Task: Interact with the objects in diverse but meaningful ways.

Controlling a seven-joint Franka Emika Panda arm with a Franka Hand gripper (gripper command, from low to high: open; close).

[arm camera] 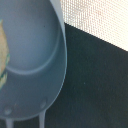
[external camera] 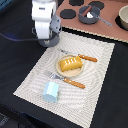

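A yellow-orange bread loaf (external camera: 70, 63) lies on a small pale plate (external camera: 60, 71) in the middle of the striped placemat (external camera: 97, 85). Near the mat's front edge stands the pale blue carton (external camera: 51, 91). A thin reddish sausage (external camera: 85, 10) and a small white piece (external camera: 90, 15) rest in a grey pot (external camera: 83, 15) at the back. My gripper (external camera: 48, 40) hangs low over the mat's far corner at the exterior view's left, apart from the loaf. Its fingers are hidden. In the wrist view a grey rounded shape (arm camera: 35, 55) fills much of the picture; I cannot tell what it is.
An orange-handled fork (external camera: 66, 80) lies in front of the plate and an orange-handled knife (external camera: 84, 57) behind it. A cream-coloured bowl (external camera: 123, 18) stands at the back right on a brown board (external camera: 107, 27). Black tabletop (arm camera: 95, 85) surrounds the mat.
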